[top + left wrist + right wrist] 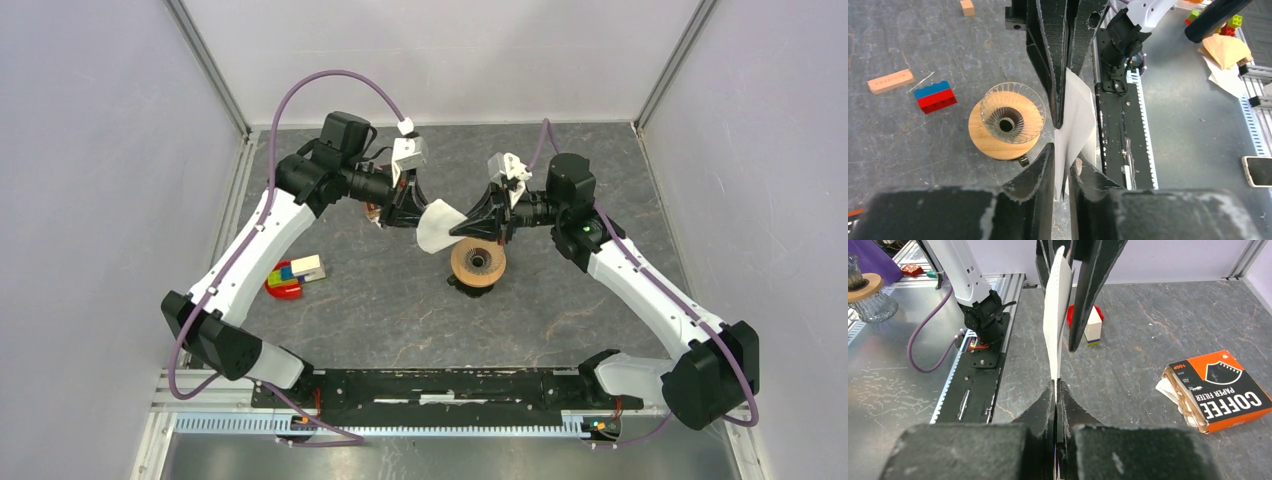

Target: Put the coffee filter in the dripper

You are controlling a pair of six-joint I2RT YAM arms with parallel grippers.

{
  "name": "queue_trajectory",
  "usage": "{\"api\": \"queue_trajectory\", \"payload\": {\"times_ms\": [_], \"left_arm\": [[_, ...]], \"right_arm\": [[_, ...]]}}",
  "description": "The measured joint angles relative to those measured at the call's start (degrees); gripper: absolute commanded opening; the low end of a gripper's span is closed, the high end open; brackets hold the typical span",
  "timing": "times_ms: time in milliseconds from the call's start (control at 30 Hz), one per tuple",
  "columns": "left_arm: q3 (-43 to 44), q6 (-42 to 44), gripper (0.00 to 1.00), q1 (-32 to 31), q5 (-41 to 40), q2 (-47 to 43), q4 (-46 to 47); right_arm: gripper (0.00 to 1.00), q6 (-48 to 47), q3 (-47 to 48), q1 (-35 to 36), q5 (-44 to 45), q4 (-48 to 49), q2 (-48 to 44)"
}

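The white coffee filter [436,226] hangs edge-on above the table between both grippers, just up and left of the dripper [478,264]. My right gripper [1055,382] is shut on one edge of the filter [1055,315]. My left gripper [1064,154] straddles the opposite edge of the filter [1079,107]; its jaws stand narrowly apart, with a gap beside the paper. The dripper [1007,122], a ribbed funnel on a tan round base, stands upright and empty to the left of the filter in the left wrist view.
An orange-and-black COFFEE packet [1220,390] lies on the table. Toy bricks [290,276] sit at the left. A wooden block [890,81] and a blue-and-red brick [935,96] lie near the dripper. The arms' black base rail [450,385] runs along the near edge.
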Motion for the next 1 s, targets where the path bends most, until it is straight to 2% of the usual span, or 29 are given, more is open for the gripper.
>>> {"api": "queue_trajectory", "payload": {"times_ms": [33,67,133,167,200,267,333,400,467,633,800,1000], "left_arm": [[-0.1,-0.2,0.03,-0.3,0.1,0.2,0.1],[-0.3,-0.7,0.02,-0.6,0.1,0.3,0.1],[-0.4,-1.8,0.02,-0.9,0.0,0.4,0.5],[-0.5,-3.2,0.02,-0.9,-0.4,0.4,1.2],[-0.5,-4.6,0.02,-1.0,-0.8,0.4,1.9],[-0.7,-8.3,0.02,-1.1,-4.2,0.3,4.0],[-0.8,-12.7,0.02,-1.2,-9.7,0.1,6.0],[-1.1,-17.4,0.02,-1.2,-16.5,-0.4,8.0],[-1.3,-23.0,0.02,-1.2,-26.0,-1.2,9.7],[0.4,-34.7,0.02,-1.2,-42.7,-1.4,11.4],[5.4,-43.7,0.02,-1.6,-49.7,1.9,12.5],[8.8,-50.6,0.02,-2.8,-52.1,6.4,13.0]], "right_arm": [[0.12,0.5,0.0,0.0,-0.1,0.3,0.0],[0.18,1.0,0.0,0.0,-0.1,0.6,0.0],[0.5,1.9,0.0,0.0,0.1,1.1,0.0],[0.58,1.9,0.0,0.0,0.6,1.0,0.0],[0.64,1.5,0.2,0.0,1.6,0.2,0.0],[0.71,-0.6,1.5,0.0,5.5,-3.4,0.2],[0.76,-2.8,4.5,0.0,12.2,-8.1,0.7],[0.85,-4.4,7.9,0.0,19.2,-11.6,0.9],[0.89,-5.4,12.0,-0.1,26.3,-14.8,0.9],[0.87,-5.2,18.8,0.2,37.7,-17.2,1.4],[0.86,-4.2,21.7,3.7,45.9,-18.2,5.0],[0.83,-5.0,23.0,10.6,53.5,-21.4,9.2]]}}
